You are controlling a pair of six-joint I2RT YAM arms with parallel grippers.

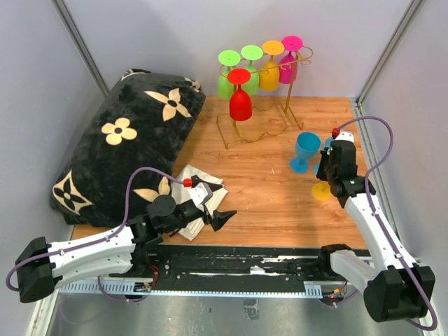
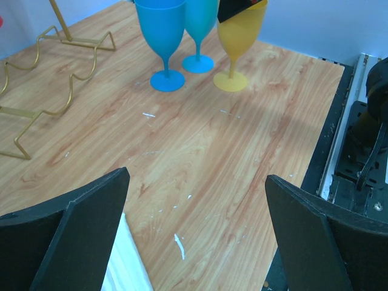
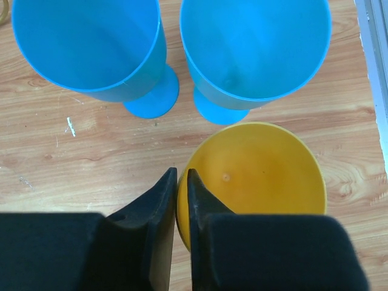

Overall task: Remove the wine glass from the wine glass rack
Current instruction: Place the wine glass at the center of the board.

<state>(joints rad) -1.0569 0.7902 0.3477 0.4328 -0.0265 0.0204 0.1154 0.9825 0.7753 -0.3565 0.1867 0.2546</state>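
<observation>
R end effector (image 3: pixel 182 173) astride rim, yellow glass (image 3: pixel 254 176) upright, bowl up

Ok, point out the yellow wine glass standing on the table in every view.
Top external: right side, the yellow wine glass is mostly hidden under the right gripper, with its foot showing.
Left wrist: top centre-right, upright.
Right wrist: lower centre, seen from above, rim between the gripper's fingers.
Shared landmark: the two blue wine glasses right beside it.

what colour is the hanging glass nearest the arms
Red. The wine glass shows best in the top external view.
</observation>
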